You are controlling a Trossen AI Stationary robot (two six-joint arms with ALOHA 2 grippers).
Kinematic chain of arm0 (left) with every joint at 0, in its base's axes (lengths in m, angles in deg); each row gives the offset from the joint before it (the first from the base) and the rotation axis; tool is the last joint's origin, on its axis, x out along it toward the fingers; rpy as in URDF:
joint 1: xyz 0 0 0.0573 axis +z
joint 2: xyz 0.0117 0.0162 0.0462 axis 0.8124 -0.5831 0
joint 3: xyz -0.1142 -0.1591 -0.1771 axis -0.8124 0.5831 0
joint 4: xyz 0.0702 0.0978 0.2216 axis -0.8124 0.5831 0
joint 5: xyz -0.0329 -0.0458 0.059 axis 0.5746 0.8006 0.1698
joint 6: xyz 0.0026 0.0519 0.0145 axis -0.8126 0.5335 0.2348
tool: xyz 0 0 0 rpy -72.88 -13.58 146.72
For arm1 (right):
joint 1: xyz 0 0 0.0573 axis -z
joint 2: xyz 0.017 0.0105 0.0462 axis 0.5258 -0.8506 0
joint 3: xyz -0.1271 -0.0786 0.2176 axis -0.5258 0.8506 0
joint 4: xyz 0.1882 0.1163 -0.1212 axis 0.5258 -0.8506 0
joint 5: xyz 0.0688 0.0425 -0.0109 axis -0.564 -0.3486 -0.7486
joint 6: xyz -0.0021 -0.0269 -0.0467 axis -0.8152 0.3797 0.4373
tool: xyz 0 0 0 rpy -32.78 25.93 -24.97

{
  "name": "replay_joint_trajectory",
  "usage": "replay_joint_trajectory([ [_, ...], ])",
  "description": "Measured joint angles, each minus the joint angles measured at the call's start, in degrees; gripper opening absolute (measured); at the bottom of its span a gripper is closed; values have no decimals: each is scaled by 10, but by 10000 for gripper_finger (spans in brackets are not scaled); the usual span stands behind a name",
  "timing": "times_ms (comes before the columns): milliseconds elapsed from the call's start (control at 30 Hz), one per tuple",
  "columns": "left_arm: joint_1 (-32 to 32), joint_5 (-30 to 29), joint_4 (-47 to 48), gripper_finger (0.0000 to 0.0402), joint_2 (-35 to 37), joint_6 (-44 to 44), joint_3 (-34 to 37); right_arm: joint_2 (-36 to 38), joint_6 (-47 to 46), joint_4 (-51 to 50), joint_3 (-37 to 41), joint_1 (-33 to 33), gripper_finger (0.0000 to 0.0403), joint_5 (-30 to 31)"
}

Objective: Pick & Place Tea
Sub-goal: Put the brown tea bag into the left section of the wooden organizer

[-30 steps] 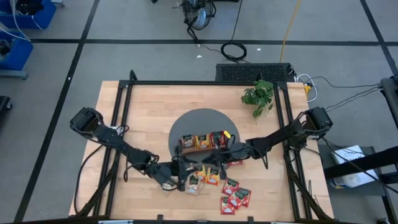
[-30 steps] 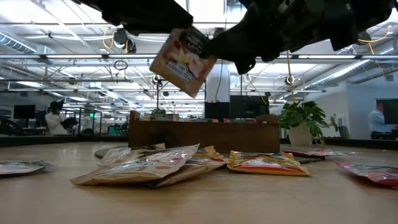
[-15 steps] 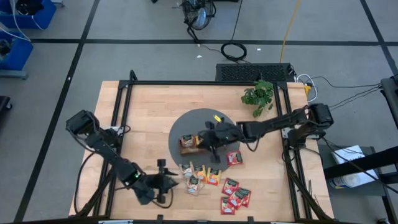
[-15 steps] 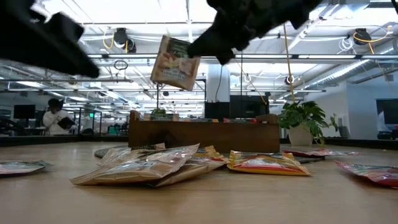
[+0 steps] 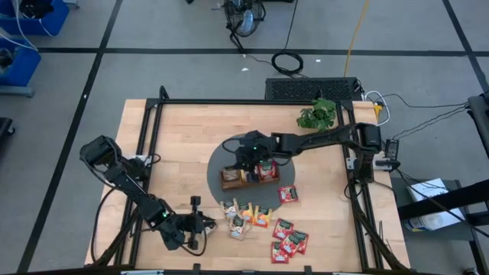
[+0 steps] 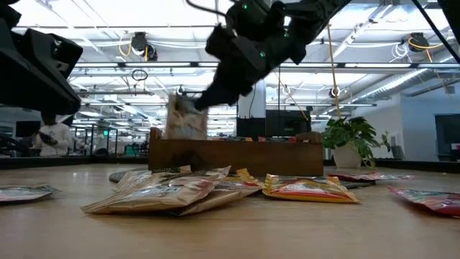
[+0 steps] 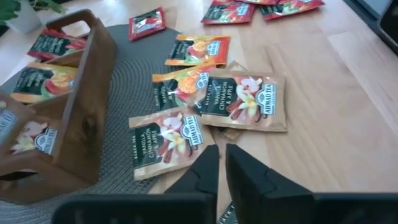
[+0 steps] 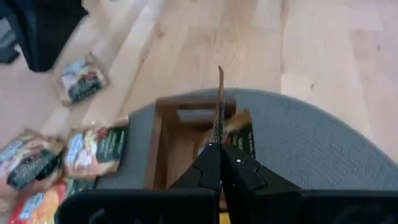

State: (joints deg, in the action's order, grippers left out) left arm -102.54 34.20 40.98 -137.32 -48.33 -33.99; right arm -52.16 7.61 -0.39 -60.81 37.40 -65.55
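My right gripper (image 5: 247, 160) is shut on a tan tea sachet (image 6: 185, 121) and hangs it over the left end of the brown wooden tray (image 5: 229, 182). The right wrist view shows the sachet edge-on (image 8: 219, 106) above the tray's end compartment (image 8: 183, 140). The tray's other compartments hold orange and red sachets (image 5: 260, 173). My left gripper (image 7: 222, 163) is shut with nothing seen between its fingers. It hovers near the table's front left (image 5: 203, 223), just short of two loose tan sachets (image 7: 165, 140) lying flat. My right gripper pinches the tan sachet's upper edge (image 8: 219, 138) between its two fingers, slanting down from the table's right. The sachet hangs upright below the fingers, clear of the table. Its lower edge (image 6: 185, 137) is level with the tray's top; whether it touches the tray I cannot tell.
The tray stands on a round grey mat (image 5: 225, 153). Loose orange sachets (image 7: 199, 50) and red ones (image 5: 286, 238) lie on the wood toward the near right. One more sachet (image 8: 81, 81) lies by the left arm. A potted plant (image 5: 317, 114) stands at the far right.
My right gripper has carried the tan sachet from above the loose pile toward the table's far edge. It has kept the sachet at about the same height, and now holds it over the tray's left end. My left gripper has drawn back from the pile toward the near left.
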Motion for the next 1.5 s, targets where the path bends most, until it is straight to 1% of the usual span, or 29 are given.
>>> replay_joint_trajectory([
  [100,-2,0,2,10,0,4,0,-10,4,-5,-3,0,0,0],
  [200,-2,1,4,5,0,8,0,-10,18,-6,-3,0,0,0],
  [433,-1,1,3,41,0,11,0,-16,30,12,-3,-3,0,0],
  [567,-1,1,0,48,0,9,0,-22,11,-9,-1,-2,0,0],
  [1000,4,0,3,8,0,12,0,-47,20,-10,-1,3,1,4],
  [1133,4,0,3,4,0,9,0,-43,25,-3,-3,-1,23,20],
  [1267,4,1,3,21,0,9,0,-45,16,-5,-2,-5,61,24],
  [1400,4,1,3,37,0,9,0,-44,15,-4,-2,-10,98,64],
  [1500,4,1,3,41,0,11,0,-44,15,-3,-2,-9,119,80],
])
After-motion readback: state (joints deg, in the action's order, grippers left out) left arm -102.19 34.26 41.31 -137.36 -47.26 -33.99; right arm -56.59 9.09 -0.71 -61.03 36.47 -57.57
